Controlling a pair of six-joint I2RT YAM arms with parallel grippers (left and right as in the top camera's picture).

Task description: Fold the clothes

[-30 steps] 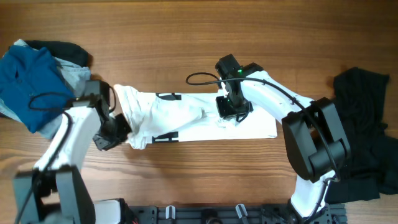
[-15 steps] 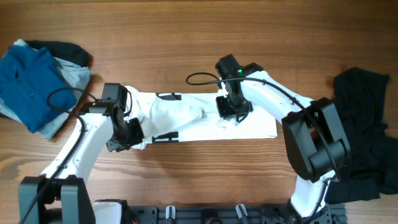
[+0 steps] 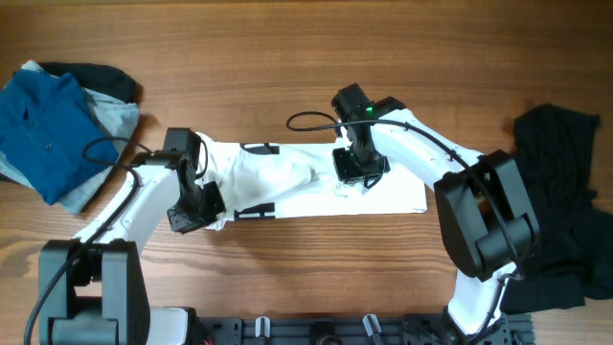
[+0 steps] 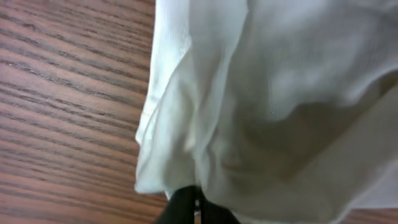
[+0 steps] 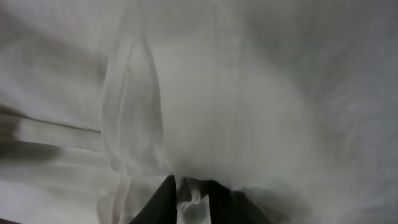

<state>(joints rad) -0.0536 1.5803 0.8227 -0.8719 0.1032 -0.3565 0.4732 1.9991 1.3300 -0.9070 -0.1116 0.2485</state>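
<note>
The white T-shirt (image 3: 278, 177) lies as a long strip across the middle of the table, with black printed bars showing at its edges. My left gripper (image 3: 198, 206) is shut on the bunched left end of the shirt; in the left wrist view the fingertips (image 4: 196, 208) pinch the white fabric (image 4: 280, 93) just above the wood. My right gripper (image 3: 356, 174) presses down on the shirt's middle; in the right wrist view its fingers (image 5: 193, 199) stand part open around a fold of white cloth (image 5: 249, 93). A black garment (image 3: 556, 211) lies crumpled at the right edge.
A pile of folded clothes, with a blue one (image 3: 43, 129) on top of grey and black pieces, sits at the far left. A black cable (image 3: 311, 120) loops above the right wrist. Bare wooden table (image 3: 287, 57) lies behind the shirt.
My left gripper has moved right and down onto the shirt's left end. The right arm has not moved.
</note>
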